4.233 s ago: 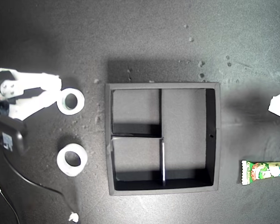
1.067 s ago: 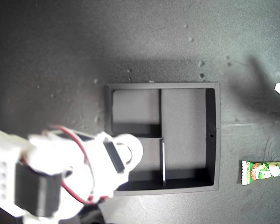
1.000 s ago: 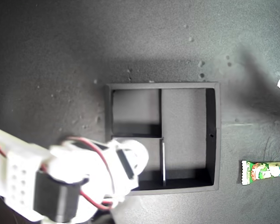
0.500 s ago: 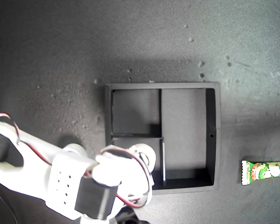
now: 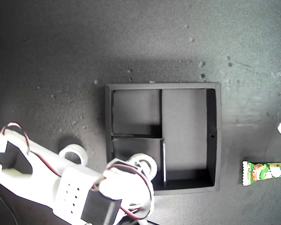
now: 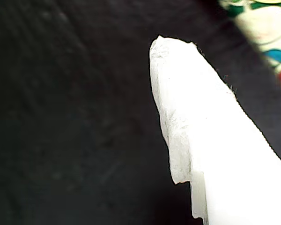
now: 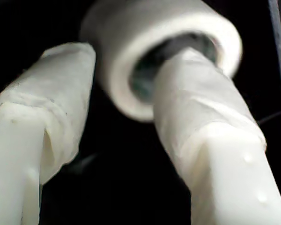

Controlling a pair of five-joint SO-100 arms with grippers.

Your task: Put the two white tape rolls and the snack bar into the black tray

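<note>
Exterior view: my second gripper holds one roll over the tray's lower-left compartment; other roll sits on the mat left of the tray, bar at right edge, well apart from the tray. First wrist view: one white finger of my first gripper near the bar, open/closed can't tell. Second wrist view: fingers clamp the roll's wall, one inside the hole, one outside.

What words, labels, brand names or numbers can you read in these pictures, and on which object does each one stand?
No text can be read with certainty.
Long green and white snack bar packet: red marks and cartoon print, too small to read in the exterior view and too blurred in the first wrist view.
Square matte black tray and white tape roll: no lettering visible.
</note>
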